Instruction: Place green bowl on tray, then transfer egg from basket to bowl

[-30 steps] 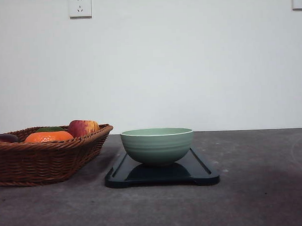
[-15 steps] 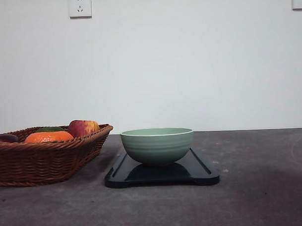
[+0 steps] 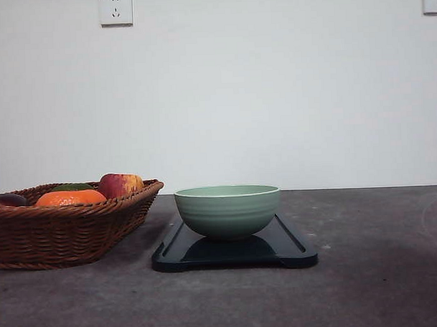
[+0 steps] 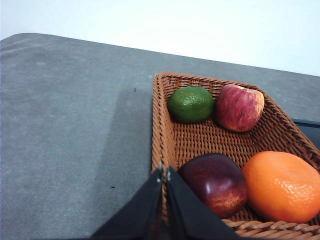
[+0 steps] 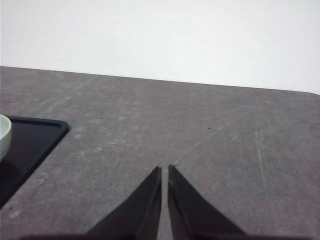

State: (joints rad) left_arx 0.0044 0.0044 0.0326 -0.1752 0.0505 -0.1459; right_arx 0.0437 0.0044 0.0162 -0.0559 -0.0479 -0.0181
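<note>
Left gripper (image 4: 164, 172): jaws are sitting together with only a hairline gap, holding nothing, hanging over the near rim of the basket (image 4: 159, 135). Right gripper (image 5: 164, 172): likewise pressed together and empty, hanging above bare worktop (image 5: 200, 140), with a corner of the tray (image 5: 35, 135) and a sliver of the green bowl (image 5: 4, 135) off to one side.

Just past the left gripper tips, a dark red apple (image 4: 214, 182) and an orange (image 4: 282, 186) are lying side by side in the basket. Farther in, a green citrus fruit (image 4: 190, 104) and a red-yellow apple (image 4: 239, 107) are resting against the far wall. I am not making out any egg among them; it may be hidden behind the fruit or outside the left wrist view.

In the front view, the basket (image 3: 63, 230) is sitting on the left, and the green bowl (image 3: 228, 210) is standing upright on the tray (image 3: 290, 251) just beside it, near the middle of the worktop.

Judgement: bowl placement is looking done; the egg transfer is not yet begun. The basket lies directly below and ahead of the left gripper, so the left arm is the nearer one for the pick, and the bowl lies to that arm's right. The jaws would need opening first.
</note>
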